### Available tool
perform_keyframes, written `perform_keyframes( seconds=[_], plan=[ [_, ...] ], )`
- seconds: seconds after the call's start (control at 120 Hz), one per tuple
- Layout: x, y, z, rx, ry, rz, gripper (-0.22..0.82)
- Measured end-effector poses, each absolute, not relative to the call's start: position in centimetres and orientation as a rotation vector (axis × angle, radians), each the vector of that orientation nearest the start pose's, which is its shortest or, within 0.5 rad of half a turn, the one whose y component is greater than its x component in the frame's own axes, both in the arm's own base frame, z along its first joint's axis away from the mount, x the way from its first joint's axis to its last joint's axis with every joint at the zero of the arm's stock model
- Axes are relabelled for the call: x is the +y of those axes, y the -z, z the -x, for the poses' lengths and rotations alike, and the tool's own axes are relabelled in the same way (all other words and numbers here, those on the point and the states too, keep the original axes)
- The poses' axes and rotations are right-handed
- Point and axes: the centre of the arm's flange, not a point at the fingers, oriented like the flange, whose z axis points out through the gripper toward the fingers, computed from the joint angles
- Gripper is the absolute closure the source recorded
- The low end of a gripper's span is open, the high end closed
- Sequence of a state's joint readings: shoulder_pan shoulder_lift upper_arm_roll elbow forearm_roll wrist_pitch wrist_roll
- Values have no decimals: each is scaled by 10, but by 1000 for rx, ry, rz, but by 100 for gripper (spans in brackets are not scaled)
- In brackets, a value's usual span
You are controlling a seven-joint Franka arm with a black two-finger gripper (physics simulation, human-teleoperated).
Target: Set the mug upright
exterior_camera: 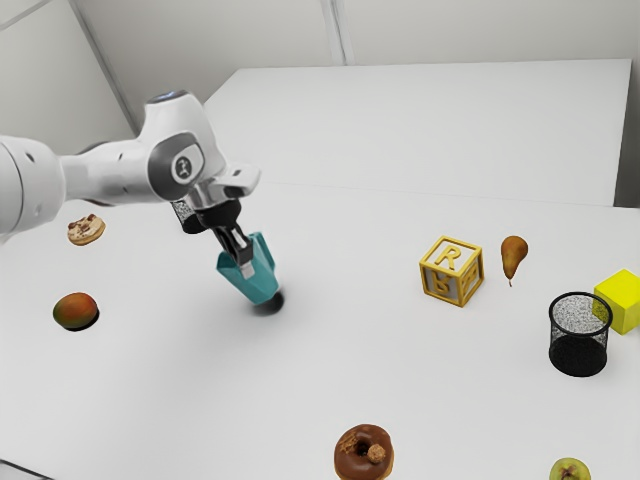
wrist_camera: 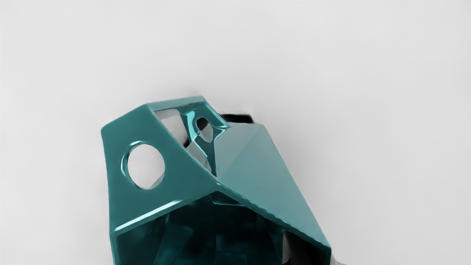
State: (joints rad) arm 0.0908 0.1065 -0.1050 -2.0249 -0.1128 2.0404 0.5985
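Observation:
The teal faceted mug (exterior_camera: 262, 284) is tilted, its open end raised toward the hand and its base low over a dark shadow. My gripper (exterior_camera: 243, 264) is at the mug's rim, shut on its wall. In the wrist view the mug (wrist_camera: 265, 165) shows its handle with a round hole and its dark inside. The gripper (wrist_camera: 323, 257) has one finger inside the mug and the other outside, with the wall between them. Whether the base touches the table is unclear.
Behind the hand stands a dark mesh cup (exterior_camera: 187, 218). A mango (exterior_camera: 76, 311) and a pastry (exterior_camera: 86, 230) lie at the exterior view's left. Toward its right are a letter block (exterior_camera: 452, 271), a pear (exterior_camera: 514, 255), a mesh cup (exterior_camera: 578, 340) and a yellow cube (exterior_camera: 622, 300); a donut (exterior_camera: 363, 453) lies nearer.

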Motion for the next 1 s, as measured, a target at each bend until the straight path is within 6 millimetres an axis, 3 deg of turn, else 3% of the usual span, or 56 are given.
perform_keyframes(
  seconds=[0.183, 0.342, 0.6, 0.833, 1.0],
  plan=[
    [-29, -389, -547, 822, -86, 3113, 79],
    [-45, -376, -537, 785, -98, 3076, 79],
    [-44, -365, -537, 679, -71, 3062, 78],
    [-54, -364, -536, 631, -54, 3069, 48],
    [-60, -377, -535, 607, -12, 3068, 29]
  ],
)
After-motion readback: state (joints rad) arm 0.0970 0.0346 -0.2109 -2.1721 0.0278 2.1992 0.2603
